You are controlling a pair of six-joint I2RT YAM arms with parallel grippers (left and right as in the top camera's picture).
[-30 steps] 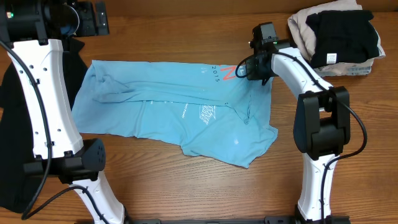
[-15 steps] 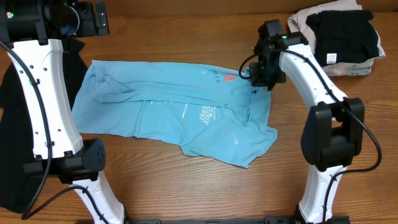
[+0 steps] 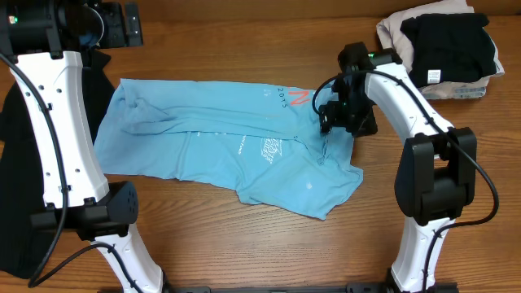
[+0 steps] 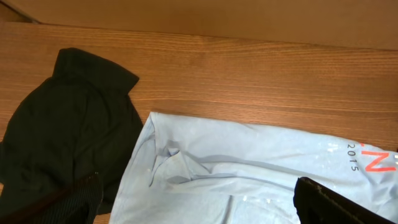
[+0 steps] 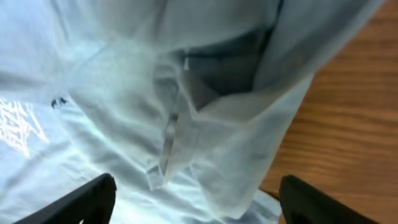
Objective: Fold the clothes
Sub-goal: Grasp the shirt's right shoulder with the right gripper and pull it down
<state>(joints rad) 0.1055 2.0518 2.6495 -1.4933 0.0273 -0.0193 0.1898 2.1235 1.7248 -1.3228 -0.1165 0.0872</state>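
Observation:
The clothes, a light blue T-shirt (image 3: 220, 138), lie spread and partly folded across the wooden table, with white lettering (image 3: 272, 149) and red-orange print (image 3: 298, 98) facing up. My right gripper (image 3: 332, 115) hovers low over the shirt's right edge, open, with nothing between its fingers. In the right wrist view rumpled blue cloth (image 5: 186, 93) fills the space under the right gripper (image 5: 196, 205). My left gripper (image 3: 114, 28) is raised at the far left corner, open and empty. The left wrist view has the left gripper (image 4: 199, 208) above the shirt's (image 4: 249, 168) left end.
A large black garment (image 3: 16, 187) lies off the shirt's left end, also seen in the left wrist view as the black garment (image 4: 62, 124). A pile of beige and black folded clothes (image 3: 444, 45) sits at the far right corner. Bare wood (image 3: 244, 244) runs along the front.
My right gripper was shut at the shirt's far right edge; it has opened, let the cloth go and shifted a little toward the front. The left arm has not moved.

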